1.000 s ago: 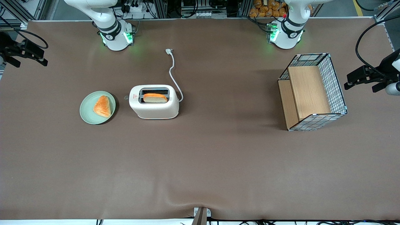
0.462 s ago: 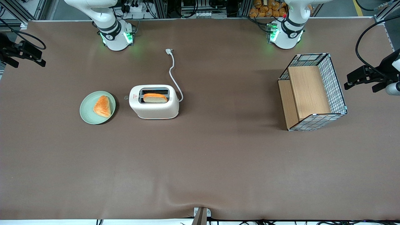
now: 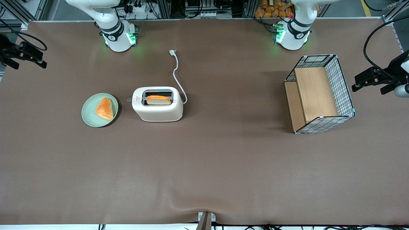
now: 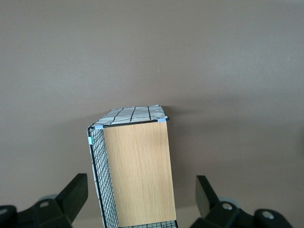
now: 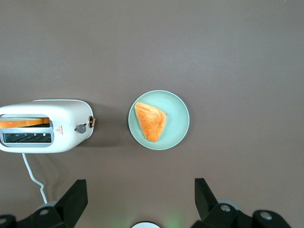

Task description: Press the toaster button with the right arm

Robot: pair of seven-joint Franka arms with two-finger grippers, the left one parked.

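The toaster button [image 5: 81, 128] juts from the toaster's [image 3: 158, 104] end facing the green plate [image 3: 99, 110], we note. Our gripper [image 5: 137, 199] hangs high above them, fingers spread apart, grasping nothing.

The white jointed right arm [image 3: 105, 19] is holding its black two-finger gripper [image 5: 137, 202] high, fingers [image 5: 73, 199] spread wide, facing down.

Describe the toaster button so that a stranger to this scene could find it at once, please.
Find the cream-white toaster near the table's middle, with the green plate beside it. The toaster button is the small grey tab on the toaster's end facing that plate, beside a brownish knob. The end effector hangs open high above.
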